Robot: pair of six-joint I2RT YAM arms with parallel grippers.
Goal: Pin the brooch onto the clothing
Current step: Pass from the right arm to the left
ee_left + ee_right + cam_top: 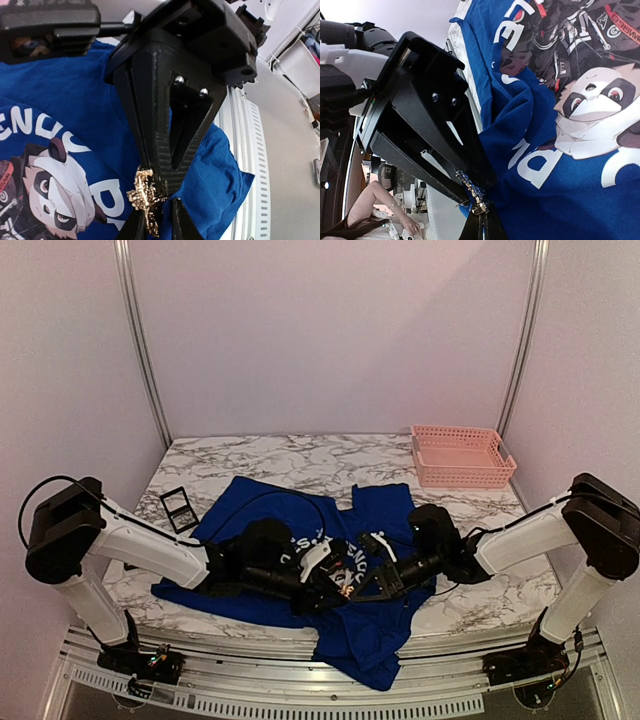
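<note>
**Both hands meet at the brooch over the shirt's print**

Marble tabletop between pale walls carries a blue shirt. It is spread in the middle, with a sleeve hanging over the near edge. A pink basket sits at the far right corner. A small black frame lies at the left, just beside the shirt.

Left arm reaches in from the near left, its forearm running low and rightward across the shirt. Right arm mirrors it from the near right, with the forearm sloping down to the left. Their tips come together at the near edge of the chest print, by the white lettering beside the panda face.

Brooch, gold and knobbly, is at that meeting point over the blue cloth. Blue beads on it show in the right wrist view, where a thin pin pokes out beside it. Right hand is closed, jaws pressed together, and pinches the brooch at its tapered tip. Left hand points in from the opposite side. Its two fingers stand narrowly apart on either side of the brooch, and I cannot tell whether they press on it.
</note>
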